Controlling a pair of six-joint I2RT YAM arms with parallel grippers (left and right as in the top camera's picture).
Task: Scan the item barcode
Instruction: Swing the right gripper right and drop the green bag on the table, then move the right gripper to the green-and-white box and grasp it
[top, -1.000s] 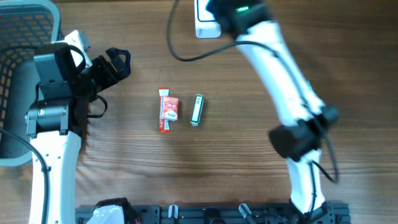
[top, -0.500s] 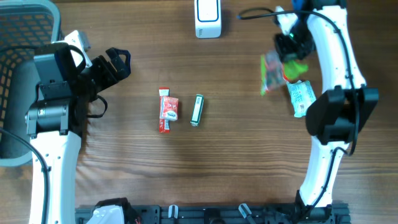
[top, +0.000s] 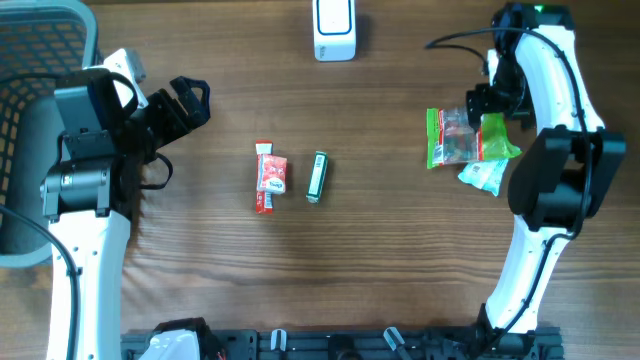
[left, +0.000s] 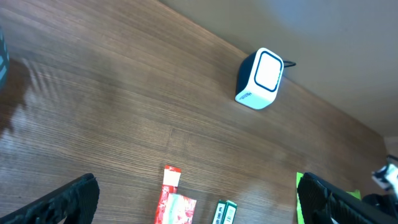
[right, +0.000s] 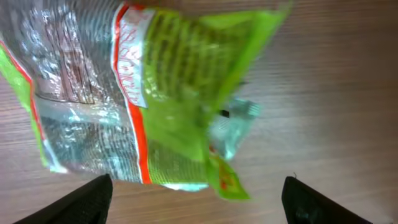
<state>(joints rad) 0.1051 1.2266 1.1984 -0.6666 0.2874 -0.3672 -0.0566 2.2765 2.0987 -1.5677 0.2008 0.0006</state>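
Far L I see the mesh basket (top: 35, 45); the arm hides part of it, contents unclear. L gripper (top: 193, 100) has jaws wide, holding nothing. Mid-table: red packet (top: 270, 177) beside green stick pack (top: 317, 176), scanner (top: 333, 30) at far edge. On the R, green snack bag (top: 458, 138) lies flat on the table, touching mint sachet (top: 483, 176). R gripper (top: 488, 100) is just above it, jaws spread.
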